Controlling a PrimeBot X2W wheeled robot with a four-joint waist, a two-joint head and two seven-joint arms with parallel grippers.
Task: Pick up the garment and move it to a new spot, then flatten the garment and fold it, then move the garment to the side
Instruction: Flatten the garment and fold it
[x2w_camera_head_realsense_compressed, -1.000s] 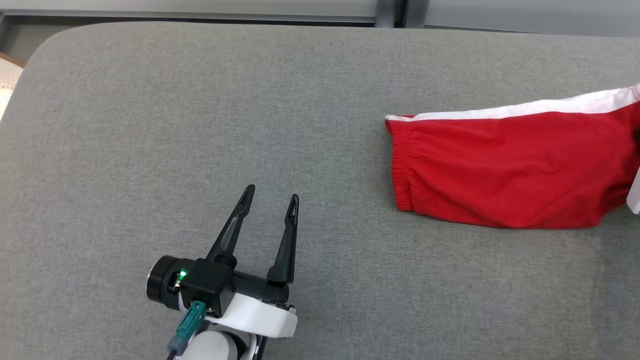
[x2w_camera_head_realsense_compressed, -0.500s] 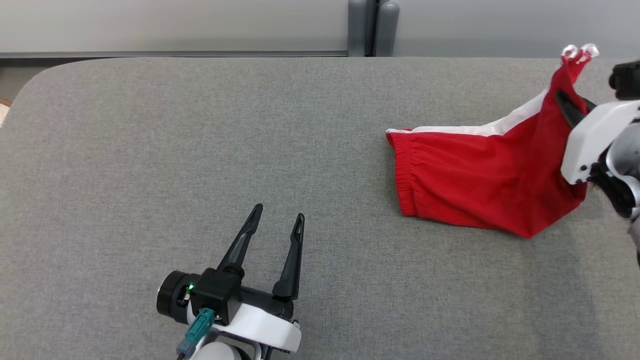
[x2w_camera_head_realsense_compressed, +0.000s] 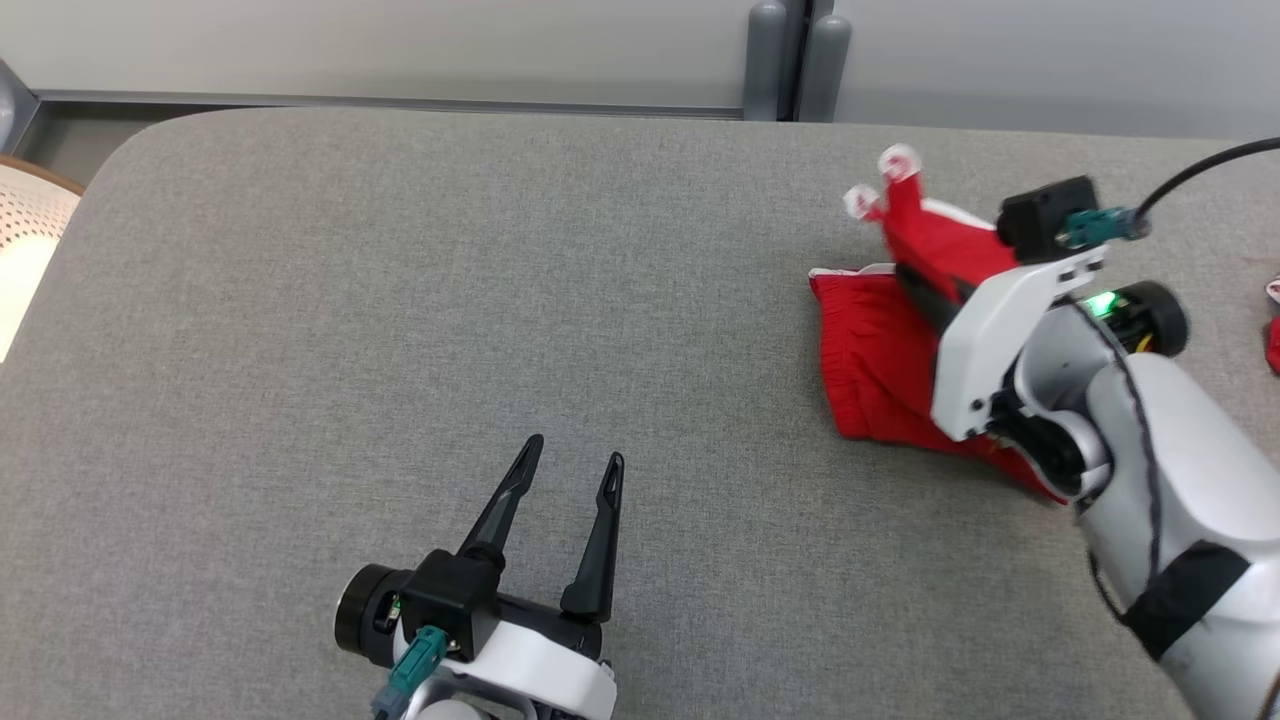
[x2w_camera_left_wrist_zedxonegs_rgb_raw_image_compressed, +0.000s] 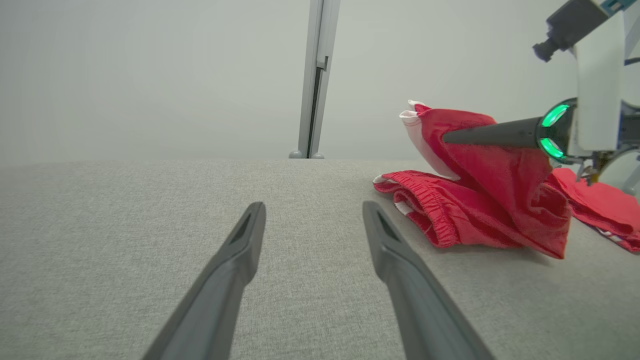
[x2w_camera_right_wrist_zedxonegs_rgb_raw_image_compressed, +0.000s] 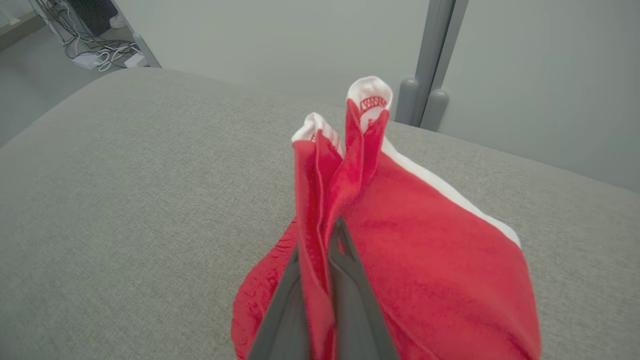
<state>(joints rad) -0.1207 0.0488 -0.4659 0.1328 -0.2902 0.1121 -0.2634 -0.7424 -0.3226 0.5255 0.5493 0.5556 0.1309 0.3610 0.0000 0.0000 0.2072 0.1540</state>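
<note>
Looks like a lab or test rm, not a home. Big flat grey fabric-covered worktop w/ rounded corner (x2w_camera_head_realsense_compressed: 400, 300) sits by a plain pale wall (x2w_camera_head_realsense_compressed: 400, 45). Grey upright post w/ two round-topped stubs at its foot (x2w_camera_head_realsense_compressed: 790, 60) runs up that wall. Tangle of dark cables & white power bricks (x2w_camera_right_wrist_zedxonegs_rgb_raw_image_compressed: 95, 50) lies on smooth grey floor (x2w_camera_right_wrist_zedxonegs_rgb_raw_image_compressed: 30, 85) past the corner. Pale perforated round thing w/ brown rim (x2w_camera_head_realsense_compressed: 25, 230) beside worktop's left edge; can't tell what it is.

Head view looks down; 2 low wrist views face the wall (x2w_camera_left_wrist_zedxonegs_rgb_raw_image_compressed: 150, 75), sharing the garment (x2w_camera_left_wrist_zedxonegs_rgb_raw_image_compressed: 480, 210)
</note>
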